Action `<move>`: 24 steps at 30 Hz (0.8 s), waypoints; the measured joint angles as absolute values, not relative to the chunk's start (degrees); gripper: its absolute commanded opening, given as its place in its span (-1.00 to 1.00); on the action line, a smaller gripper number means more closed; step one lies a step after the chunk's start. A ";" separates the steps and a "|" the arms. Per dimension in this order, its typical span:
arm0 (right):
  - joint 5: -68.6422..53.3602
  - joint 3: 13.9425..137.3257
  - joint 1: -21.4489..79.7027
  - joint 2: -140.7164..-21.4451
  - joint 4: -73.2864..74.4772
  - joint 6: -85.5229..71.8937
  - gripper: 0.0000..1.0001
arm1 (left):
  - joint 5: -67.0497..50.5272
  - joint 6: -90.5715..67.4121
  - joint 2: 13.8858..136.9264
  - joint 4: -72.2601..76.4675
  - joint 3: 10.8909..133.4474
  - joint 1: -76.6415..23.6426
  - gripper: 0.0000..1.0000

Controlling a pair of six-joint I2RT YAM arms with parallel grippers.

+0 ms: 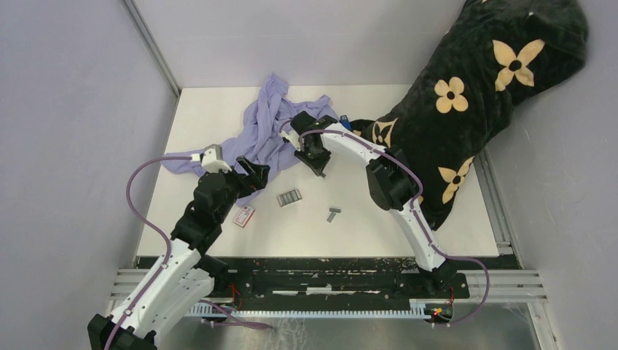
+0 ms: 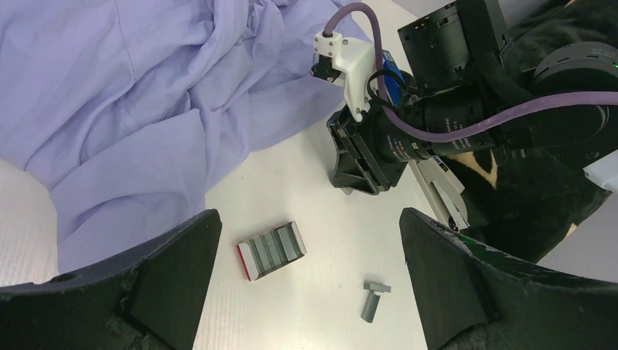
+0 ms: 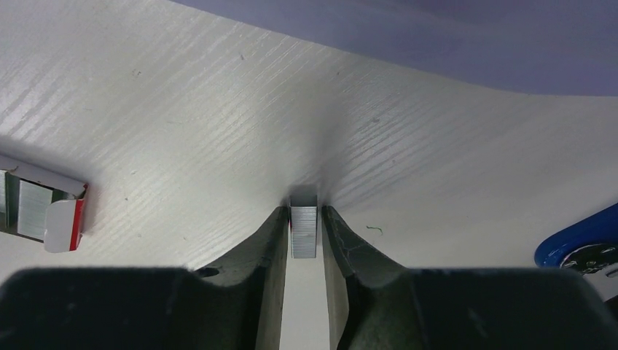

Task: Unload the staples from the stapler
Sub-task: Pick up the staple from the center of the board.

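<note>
Right claw (image 3: 304,219) pinched narrow on a staple strip (image 3: 304,236), down at the surface (image 3: 182,146). Blue stapler (image 3: 583,246) near, to its right. Left claw (image 2: 310,219) wide, empty, above the purple cloth, left of staple box (image 2: 271,250) and loose strips (image 2: 372,302).

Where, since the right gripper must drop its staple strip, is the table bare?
Bare table along the near edge, in front of the staple box and loose staples, and the far strip behind the purple cloth. Crowded around the right gripper: cloth, stapler, black blanket.

The top camera looks down over the table (image 1: 218,109); both wrist cameras face it closely, sharing the box (image 2: 246,264).
</note>
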State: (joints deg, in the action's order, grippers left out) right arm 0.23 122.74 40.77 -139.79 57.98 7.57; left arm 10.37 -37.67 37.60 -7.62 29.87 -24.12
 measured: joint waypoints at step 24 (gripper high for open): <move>-0.38 105.47 39.97 -129.99 54.50 11.88 -0.73 | 6.22 -37.69 39.33 -5.74 29.56 -24.12 0.98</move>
State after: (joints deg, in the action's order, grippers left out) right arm -0.38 105.47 39.97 -129.99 54.50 11.88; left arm 6.22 -37.69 39.33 -5.74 29.56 -24.12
